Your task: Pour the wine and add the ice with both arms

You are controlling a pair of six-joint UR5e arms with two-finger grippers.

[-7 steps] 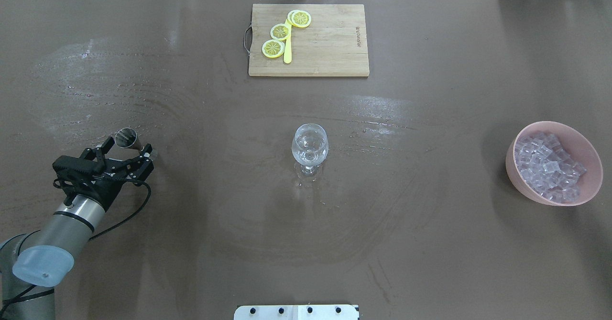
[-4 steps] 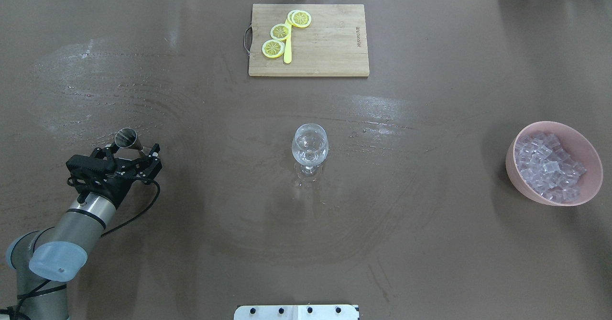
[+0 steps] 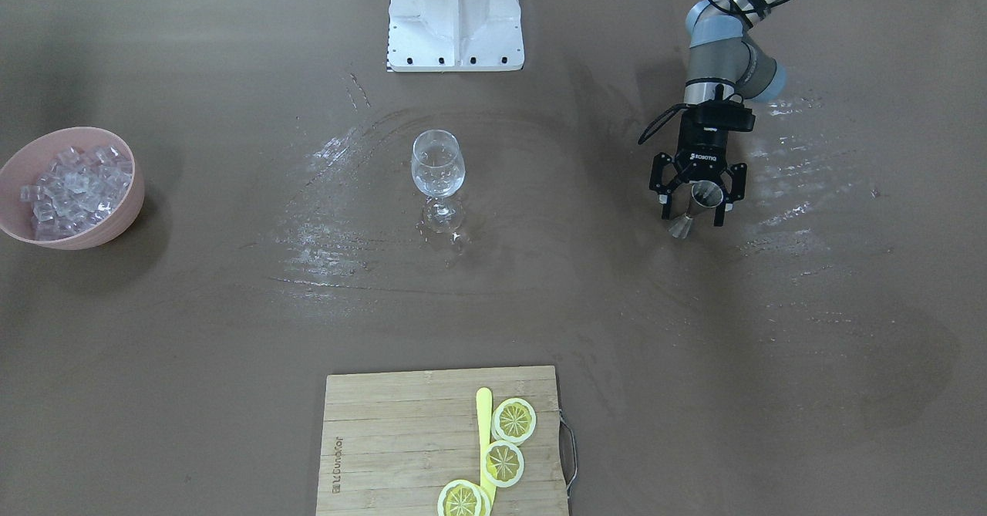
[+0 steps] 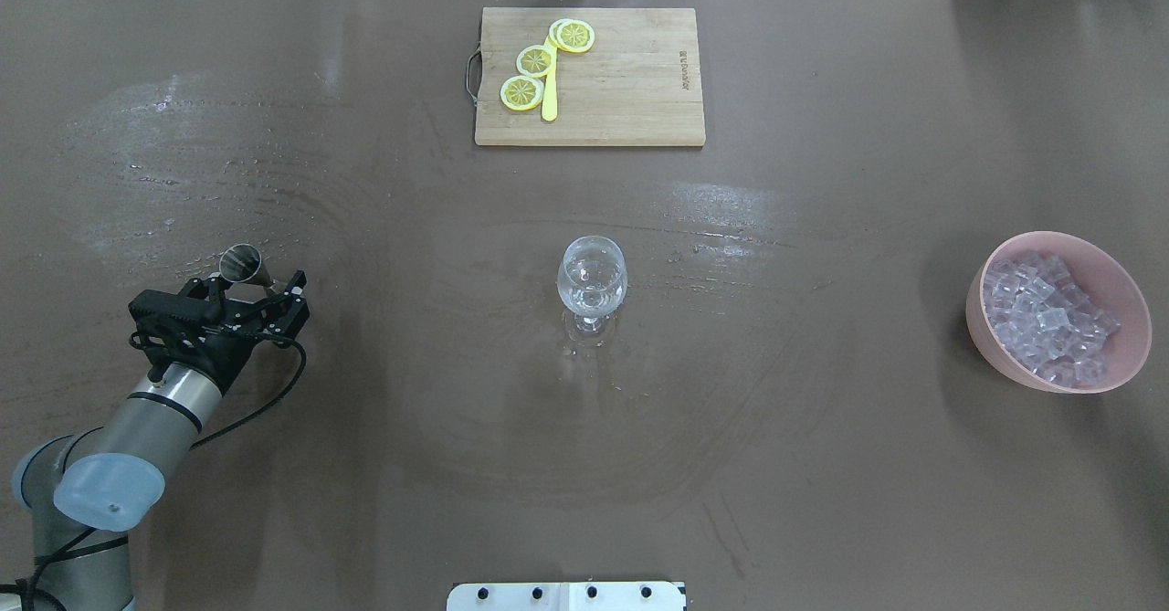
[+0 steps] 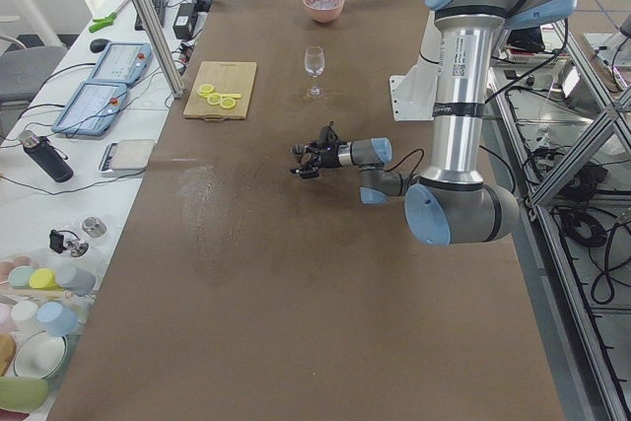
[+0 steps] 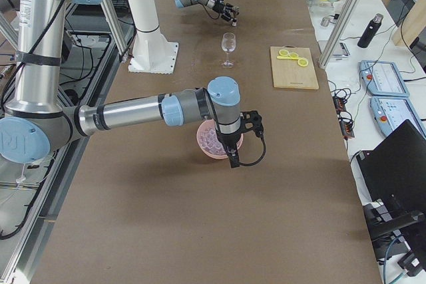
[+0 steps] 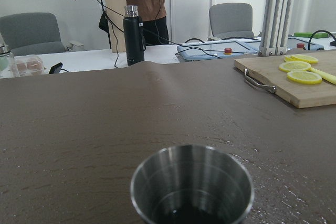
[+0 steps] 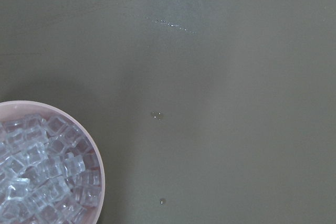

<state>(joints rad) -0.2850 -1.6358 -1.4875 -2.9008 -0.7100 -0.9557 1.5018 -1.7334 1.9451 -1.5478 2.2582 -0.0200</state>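
Observation:
A small steel measuring cup (image 4: 241, 262) stands at the table's left; the left wrist view shows dark liquid low inside it (image 7: 191, 188). My left gripper (image 4: 257, 281) is open, a finger on each side of the cup (image 3: 698, 201), not closed on it. An empty-looking wine glass (image 4: 592, 280) stands mid-table. The ice (image 4: 1050, 319) fills a pink bowl (image 4: 979, 323) at the right. My right gripper (image 6: 233, 156) shows only in the exterior right view, over the bowl; it is open. The right wrist view shows ice (image 8: 42, 174).
A wooden cutting board (image 4: 630, 90) with lemon slices (image 4: 522, 92) and a yellow knife lies at the far edge. The white stand base (image 3: 455, 15) sits at the robot's side. Wet streaks mark the brown table around the glass and cup.
My left gripper has moved only slightly, and its open fingers still flank the steel cup. Glass, bowl and board have not moved.

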